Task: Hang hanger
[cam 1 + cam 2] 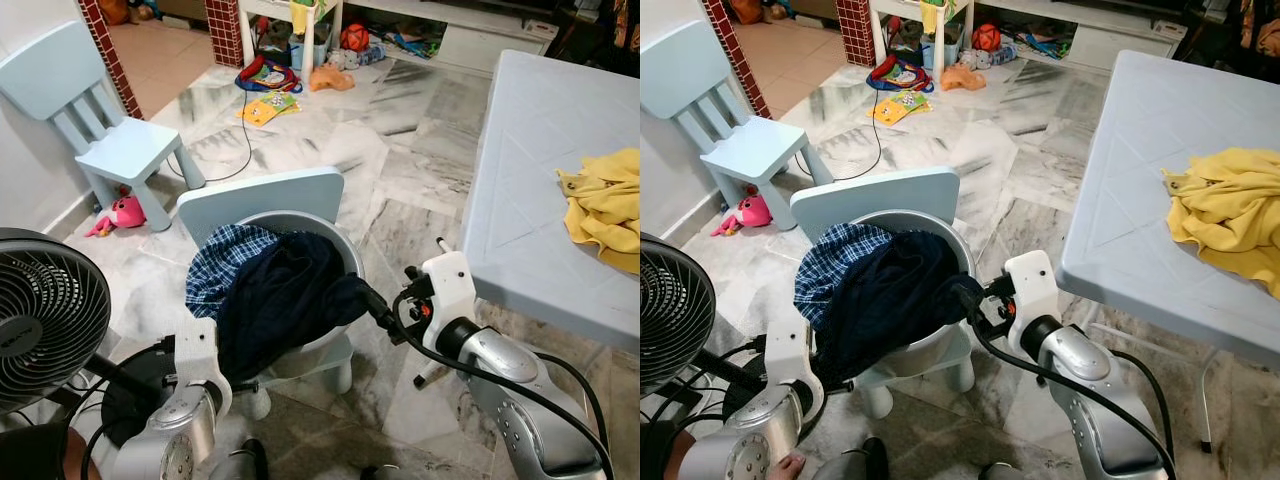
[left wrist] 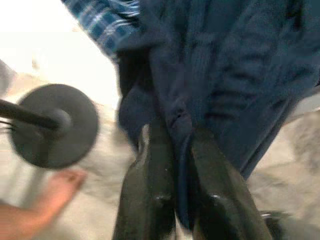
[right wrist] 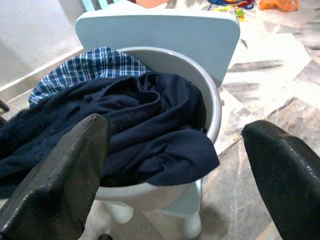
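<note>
1. Navy cloth, a dark navy garment [image 1: 285,295], is spilling out of a grey round basin [image 3: 200,82] and drooping over its rim toward the robot. The basin is sitting on a pale blue child's chair [image 1: 270,195]. A blue checked shirt [image 1: 222,262] is lying beside the garment, on the robot's left.
2. No hanger can be made out anywhere; the task's thing may be buried under the clothes, but that cannot be told.
3. The left gripper [image 2: 175,150] is reaching down and forward at the hanging front edge of the navy garment. Its two black fingers [image 2: 150,170] are standing close together with a fold of the cloth pinched between them.
4. The right gripper [image 3: 175,165] is hovering just beside the basin's near right rim, fingers spread wide, holding nothing. The garment is lying straight ahead of it, between the two fingers.
5. Both arms are near the pile; the left is the one touching it, so a lift probably falls to it.
6. A black floor fan [image 1: 45,315] is standing at the robot's left, and a yellow cloth [image 1: 1230,215] is lying on the light table [image 1: 1130,180] to its right.
7. A person's bare foot [image 2: 55,187] is resting on the floor by the fan's base.
</note>
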Robot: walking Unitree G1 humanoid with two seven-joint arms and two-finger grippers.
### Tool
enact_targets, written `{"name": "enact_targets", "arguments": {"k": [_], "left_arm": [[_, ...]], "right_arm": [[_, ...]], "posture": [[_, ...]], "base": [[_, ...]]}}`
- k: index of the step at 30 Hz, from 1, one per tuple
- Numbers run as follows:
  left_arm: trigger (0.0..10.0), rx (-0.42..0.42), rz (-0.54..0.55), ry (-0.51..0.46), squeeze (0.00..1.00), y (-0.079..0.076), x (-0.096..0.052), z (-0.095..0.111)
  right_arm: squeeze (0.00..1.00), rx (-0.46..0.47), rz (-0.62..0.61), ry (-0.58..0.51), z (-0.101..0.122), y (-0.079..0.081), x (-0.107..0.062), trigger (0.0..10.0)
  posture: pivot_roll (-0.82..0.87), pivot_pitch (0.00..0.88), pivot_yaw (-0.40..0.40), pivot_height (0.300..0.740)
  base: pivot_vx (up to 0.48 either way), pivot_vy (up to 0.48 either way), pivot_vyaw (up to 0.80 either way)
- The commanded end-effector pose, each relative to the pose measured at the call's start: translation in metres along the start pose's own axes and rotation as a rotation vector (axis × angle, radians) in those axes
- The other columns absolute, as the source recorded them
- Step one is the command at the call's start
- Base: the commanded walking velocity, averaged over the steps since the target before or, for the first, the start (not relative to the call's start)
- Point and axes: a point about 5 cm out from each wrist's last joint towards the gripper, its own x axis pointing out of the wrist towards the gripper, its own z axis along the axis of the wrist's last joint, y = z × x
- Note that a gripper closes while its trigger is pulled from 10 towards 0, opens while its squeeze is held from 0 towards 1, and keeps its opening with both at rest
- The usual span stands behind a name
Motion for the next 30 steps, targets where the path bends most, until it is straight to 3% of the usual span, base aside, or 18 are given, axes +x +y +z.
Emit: {"name": "enact_targets", "arguments": {"k": [1,9,16,19,25,27,28,30], "left_arm": [[10.0,0.038,0.033,0.013,1.0,0.007,-0.002,-0.003],[10.0,0.243,0.1,-0.063,1.0,0.017,-0.006,0.005],[10.0,0.297,0.12,-0.241,1.0,0.013,-0.003,0.039],[10.0,0.322,0.11,-0.269,1.0,0.01,0.001,0.047],[10.0,0.249,0.053,-0.274,1.0,-0.003,0.016,0.061],[10.0,0.185,0.023,-0.239,1.0,-0.01,0.022,0.06],[10.0,0.097,-0.008,-0.203,1.0,-0.016,0.026,0.058],[10.0,0.045,-0.029,-0.176,1.0,-0.021,0.029,0.055]], "right_arm": [[0.0,-0.003,0.001,-0.014,0.003,0.001,0.001,10.0],[0.0,-0.004,0.004,-0.015,0.002,0.0,0.004,10.0],[0.0,-0.004,0.006,-0.02,0.003,0.0,0.007,10.0],[0.0,-0.003,0.007,-0.021,0.003,0.001,0.007,10.0],[0.0,-0.005,0.007,-0.023,0.004,0.001,0.009,10.0],[0.0,-0.006,0.008,-0.024,0.004,0.001,0.009,10.0],[0.0,-0.007,0.009,-0.026,0.005,0.001,0.01,10.0],[0.0,-0.007,0.009,-0.027,0.005,0.001,0.01,10.0]], "posture": [[-0.12,0.142,-0.012,0.74],[-0.1,0.138,-0.018,0.74],[-0.1,0.138,-0.023,0.74],[-0.11,0.137,-0.023,0.74],[-0.11,0.134,-0.026,0.74],[-0.11,0.134,-0.026,0.74],[-0.11,0.134,-0.026,0.74],[-0.11,0.134,-0.026,0.74]], "base": [[0.0,0.0,0.0],[0.0,0.0,0.0],[0.0,0.0,0.0],[0.0,0.0,0.0],[0.0,0.0,0.0],[0.0,0.0,0.0],[0.0,0.0,0.0],[0.0,0.0,0.0]]}}
